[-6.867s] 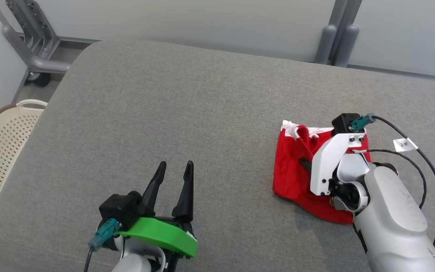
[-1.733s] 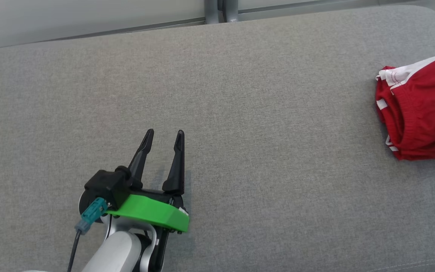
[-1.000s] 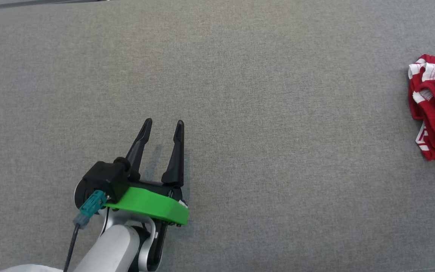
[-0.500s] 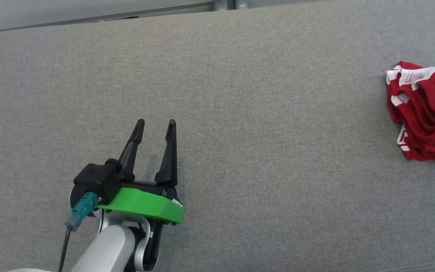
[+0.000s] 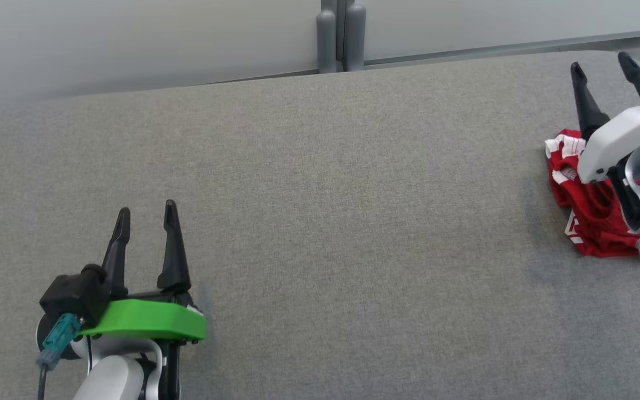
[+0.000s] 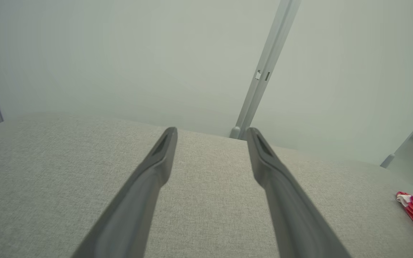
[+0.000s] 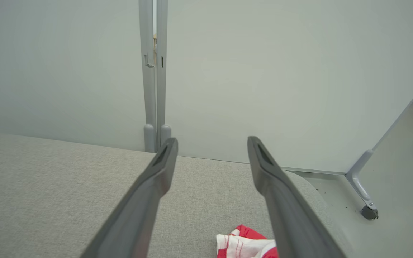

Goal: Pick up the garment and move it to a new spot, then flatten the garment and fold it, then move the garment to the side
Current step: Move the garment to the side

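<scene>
Your left gripper (image 5: pixel 147 207): fingers apart, empty, near left | your right gripper (image 5: pixel 600 61): fingers apart, empty, far right | garment (image 5: pixel 589 225): red-and-white, folded, right end of grey cushion (image 5: pixel 353 194), partly behind right gripper

Bringing the right gripper (image 5: pixel 600 61) back into the head view, raised with fingers spread over the red garment (image 5: pixel 595 228) instead of pressing down on it as seconds earlier. Leaving it folded nearer the rounded right end of the grey cushion (image 5: pixel 353 194).
</scene>
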### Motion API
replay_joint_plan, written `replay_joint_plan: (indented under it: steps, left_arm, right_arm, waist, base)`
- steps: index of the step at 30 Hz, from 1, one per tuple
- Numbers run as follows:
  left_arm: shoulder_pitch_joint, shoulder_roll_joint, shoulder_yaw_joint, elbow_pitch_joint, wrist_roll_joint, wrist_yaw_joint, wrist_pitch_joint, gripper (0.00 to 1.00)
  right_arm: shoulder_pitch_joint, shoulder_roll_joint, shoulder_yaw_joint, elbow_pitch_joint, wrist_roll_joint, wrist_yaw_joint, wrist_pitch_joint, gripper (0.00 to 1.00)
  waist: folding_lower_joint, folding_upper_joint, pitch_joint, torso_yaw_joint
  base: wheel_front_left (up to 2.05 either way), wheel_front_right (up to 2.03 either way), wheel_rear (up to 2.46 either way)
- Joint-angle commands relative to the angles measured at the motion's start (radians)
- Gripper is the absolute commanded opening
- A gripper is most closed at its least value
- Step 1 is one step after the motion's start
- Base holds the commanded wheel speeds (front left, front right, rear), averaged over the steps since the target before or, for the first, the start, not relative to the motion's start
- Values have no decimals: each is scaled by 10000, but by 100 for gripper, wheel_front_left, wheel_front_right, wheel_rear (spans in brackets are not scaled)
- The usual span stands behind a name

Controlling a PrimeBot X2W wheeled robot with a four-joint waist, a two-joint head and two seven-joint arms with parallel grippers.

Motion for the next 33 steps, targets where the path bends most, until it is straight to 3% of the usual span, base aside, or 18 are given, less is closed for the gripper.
replay_joint_plan:
  steps: [1, 7, 13, 17, 23, 28, 33]
  left_arm:
    - [286, 164, 172, 75, 23, 45, -63, 100]
    - [1012, 468, 582, 295, 291, -11, -73, 100]
    - [1457, 519, 395, 612, 495, -316, -78, 100]
    - [1562, 486, 204, 849, 585, -525, -80, 100]
    - [1651, 433, 119, 1099, 593, -758, -79, 100]
    - [1692, 340, 222, 1223, 567, -854, -80, 100]
    - [1675, 213, 326, 1249, 703, -894, -81, 100]
  right_arm:
    - [509, 163, -116, -368, 195, -4, -83, 100]
    - [2270, 1158, -624, -2035, -97, -4, 56, 100]
    - [4268, 2641, -1626, -3625, -1012, -3, 130, 100]
    - [5370, 3227, -1869, -4469, -1449, -3, 219, 100]
    - [6264, 3440, -2131, -5376, -1677, -3, 110, 100]
    - [6858, 3476, -2261, -5714, -753, -3, -148, 100]
    - [7088, 3476, -2125, -5625, -527, -3, -220, 100]
  waist:
    - [0, 61, -445, 166]
    - [0, 61, -898, 418]
    - [0, 61, -1163, 689]
    - [0, 61, -1247, 809]
    - [0, 61, -1312, 875]
    - [0, 61, -1361, 898]
    - [0, 61, -1352, 882]
  base:
    - [0, 0, 0]
    - [0, 0, 0]
    - [0, 0, 0]
    - [0, 0, 0]
    - [0, 0, 0]
    - [0, 0, 0]
    - [0, 0, 0]
